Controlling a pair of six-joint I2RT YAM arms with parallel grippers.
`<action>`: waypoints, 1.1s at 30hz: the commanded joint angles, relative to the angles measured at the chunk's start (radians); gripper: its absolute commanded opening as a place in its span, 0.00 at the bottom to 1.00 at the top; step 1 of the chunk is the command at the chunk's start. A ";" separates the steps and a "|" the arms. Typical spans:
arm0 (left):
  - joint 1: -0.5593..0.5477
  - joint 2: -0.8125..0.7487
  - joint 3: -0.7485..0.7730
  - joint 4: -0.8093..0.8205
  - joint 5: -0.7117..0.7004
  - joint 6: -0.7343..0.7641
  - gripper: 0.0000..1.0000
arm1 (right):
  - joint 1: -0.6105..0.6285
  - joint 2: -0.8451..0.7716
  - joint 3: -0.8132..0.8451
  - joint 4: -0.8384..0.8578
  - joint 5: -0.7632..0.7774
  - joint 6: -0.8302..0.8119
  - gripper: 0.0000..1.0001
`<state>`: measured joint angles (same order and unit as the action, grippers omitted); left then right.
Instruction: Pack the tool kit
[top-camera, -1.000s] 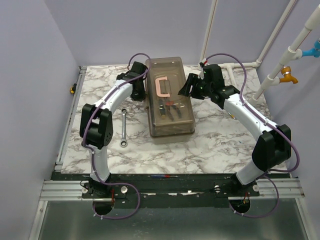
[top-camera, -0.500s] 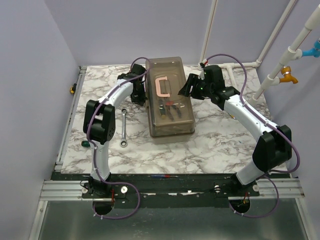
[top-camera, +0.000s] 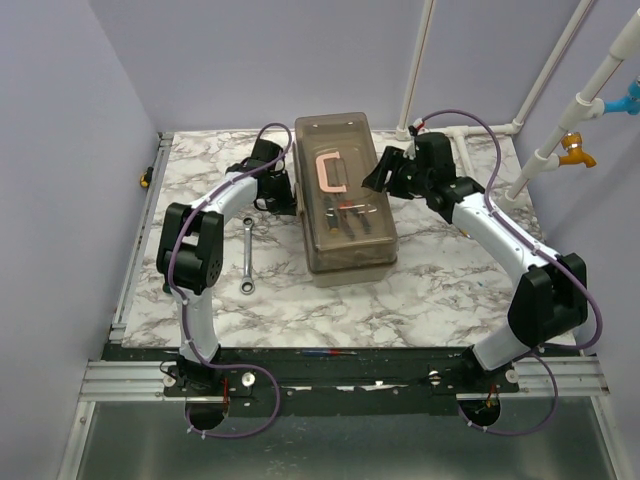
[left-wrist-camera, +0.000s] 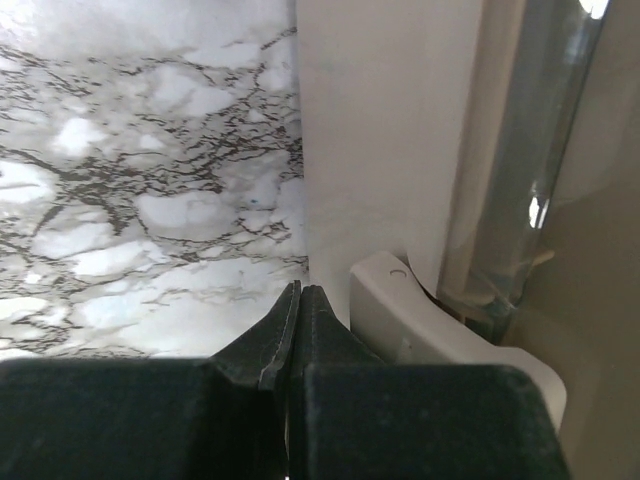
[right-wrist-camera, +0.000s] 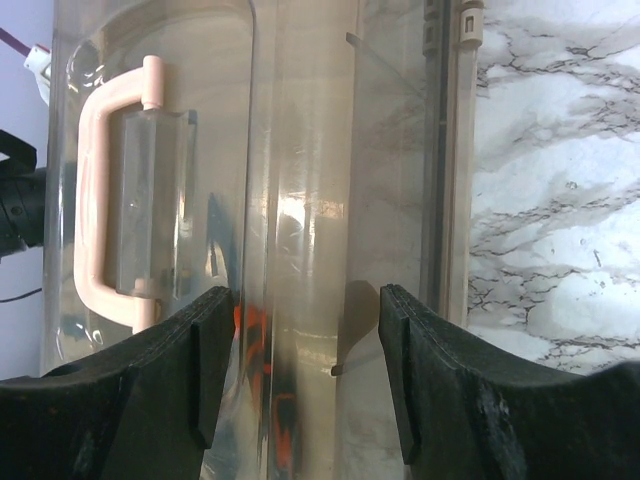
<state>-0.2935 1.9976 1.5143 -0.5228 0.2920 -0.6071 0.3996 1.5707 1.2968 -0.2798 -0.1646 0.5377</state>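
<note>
Two grippers flank the closed toolbox (top-camera: 345, 200), centre of the table (top-camera: 450, 280).
Left gripper (left-wrist-camera: 297, 300): fingers pinched together, nothing held, tips at the box's beige wall at its 9 o'clock, just beside a latch (left-wrist-camera: 420, 310). Right gripper (right-wrist-camera: 305, 310): spread wide at the box's 2 o'clock, facing the smoky lid near the pink handle (right-wrist-camera: 110, 190). Wrench (top-camera: 247, 255) lies apart at 8 o'clock.

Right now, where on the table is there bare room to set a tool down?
The table is bare between the toolbox and its near edge, and right of the toolbox inside the curve of the right arm. The far-left corner is free. Crowded: both sides of the toolbox beside the left gripper and right gripper, and the strip holding the wrench.
</note>
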 joint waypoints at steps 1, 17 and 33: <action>-0.076 0.021 0.090 0.183 0.268 -0.142 0.00 | 0.038 0.065 -0.051 0.032 -0.130 0.075 0.64; 0.152 -0.322 -0.073 0.140 0.138 -0.051 0.25 | -0.002 -0.156 0.044 -0.026 0.245 -0.062 1.00; 0.276 -0.873 -0.587 0.325 -0.081 -0.009 0.72 | -0.247 -0.499 -0.346 0.131 0.364 -0.076 0.98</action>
<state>-0.0467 1.1816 1.0454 -0.2787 0.2764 -0.6319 0.2031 1.1061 1.0626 -0.1921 0.1749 0.4217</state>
